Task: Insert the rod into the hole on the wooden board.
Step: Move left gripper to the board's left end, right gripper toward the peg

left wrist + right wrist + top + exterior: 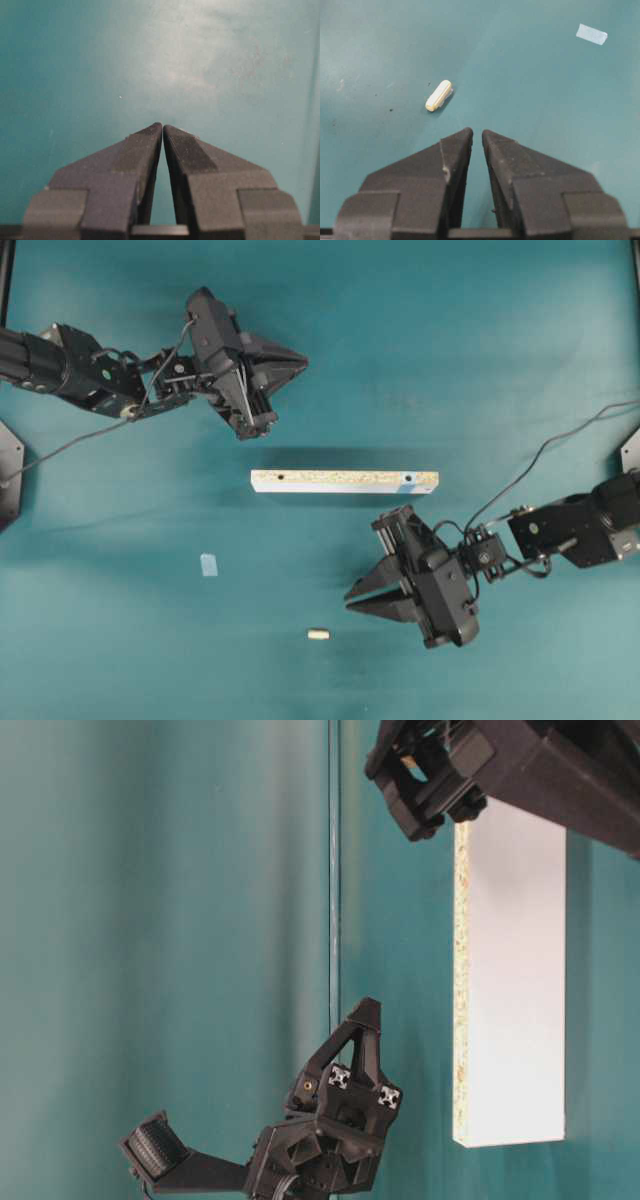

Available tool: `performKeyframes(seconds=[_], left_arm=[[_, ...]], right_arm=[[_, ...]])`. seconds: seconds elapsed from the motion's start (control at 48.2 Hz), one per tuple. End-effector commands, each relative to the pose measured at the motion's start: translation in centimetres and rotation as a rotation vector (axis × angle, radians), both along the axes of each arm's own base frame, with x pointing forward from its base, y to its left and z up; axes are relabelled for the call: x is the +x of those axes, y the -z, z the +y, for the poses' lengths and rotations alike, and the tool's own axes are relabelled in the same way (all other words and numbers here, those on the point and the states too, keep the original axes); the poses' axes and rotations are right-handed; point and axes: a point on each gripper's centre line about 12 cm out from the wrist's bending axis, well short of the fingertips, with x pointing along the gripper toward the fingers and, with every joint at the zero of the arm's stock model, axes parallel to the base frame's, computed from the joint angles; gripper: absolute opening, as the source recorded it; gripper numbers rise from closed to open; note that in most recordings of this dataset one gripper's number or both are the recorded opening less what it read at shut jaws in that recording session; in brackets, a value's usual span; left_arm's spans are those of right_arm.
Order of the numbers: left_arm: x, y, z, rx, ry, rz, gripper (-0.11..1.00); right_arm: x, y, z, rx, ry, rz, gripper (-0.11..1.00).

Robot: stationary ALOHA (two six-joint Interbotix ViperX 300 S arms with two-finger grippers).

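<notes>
Pre-grasp step: tiny cream wooden rod (438, 95) lay loose on teal table (120, 640), at 11 o'clock off right gripper (476, 134); jaws nearly clenched, empty; left gripper (162, 127) likewise; long speckled wooden board (344, 481) untouched, blue-ringed hole (409, 479) vacant; next: spread, straddle rod.

Both arms are running off the sides of the overhead shot, so no seeing their bases. From table level the right gripper (425, 780) is blocking the top end of the wooden board (510, 980) and getting cropped by the frame itself. The hole (408, 479) is looking way too tiny overhead to tell how deep it's going. The left gripper (365, 1015) is getting chopped off at the bottom edge.
</notes>
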Motion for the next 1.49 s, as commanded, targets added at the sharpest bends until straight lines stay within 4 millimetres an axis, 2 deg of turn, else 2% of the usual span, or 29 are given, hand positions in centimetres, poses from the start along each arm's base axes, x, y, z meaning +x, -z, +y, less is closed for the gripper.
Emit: performKeyframes(seconds=[0.0,0.041,0.104,0.166,0.29,0.332,0.394,0.456,0.643,0.705,0.954,1.223,1.347,1.472], left_arm=[[0.7,-2.7,0.0,0.024,0.030,-0.036,0.24],[0.7,-2.9,-0.1,0.020,0.036,-0.012,0.21],[0.6,-3.0,-0.1,0.017,0.041,0.019,0.10],[0.4,-3.1,-0.2,0.018,0.047,0.044,0.09],[0.3,-4.2,-0.4,0.022,0.056,0.046,0.10],[0.2,-4.6,-0.6,0.023,0.059,0.042,0.13],[0.1,-5.2,-0.9,0.023,0.066,0.039,0.27],[0.0,-5.7,-1.0,0.022,0.071,0.042,0.46],[-0.3,-6.6,-2.4,-0.001,0.108,0.101,0.91],[-0.4,-6.7,-3.0,-0.011,0.125,0.132,0.98],[-0.7,-6.9,-6.1,-0.033,0.210,0.218,0.99],[0.4,-6.9,-9.7,-0.026,0.312,0.235,1.00],[0.8,-6.5,-10.3,-0.025,0.329,0.240,1.00],[0.9,-5.2,-10.4,-0.029,0.330,0.268,1.00]], right_arm=[[0.5,-1.2,-0.1,0.012,0.006,-0.036,0.24],[0.4,-1.3,-0.2,0.008,0.007,-0.027,0.22],[0.3,-1.5,-0.3,-0.004,0.013,0.000,0.09],[0.2,-1.7,-0.4,-0.021,0.016,0.036,0.01],[0.0,-2.7,-0.6,-0.058,0.024,0.114,0.01],[0.0,-3.0,-0.7,-0.073,0.030,0.148,0.02],[-0.1,-3.5,-0.9,-0.089,0.036,0.183,0.11],[-0.3,-3.9,-1.0,-0.103,0.039,0.211,0.25],[0.0,-5.5,-1.0,-0.116,0.050,0.248,0.79],[0.3,-6.2,-1.0,-0.109,0.058,0.250,0.81],[1.1,-7.2,-1.0,-0.056,0.123,0.363,0.81],[1.6,-8.2,-1.1,0.048,0.252,0.526,0.81],[2.1,-8.8,-1.0,0.086,0.290,0.555,0.80],[3.0,-9.2,-0.8,0.101,0.319,0.589,0.80]])
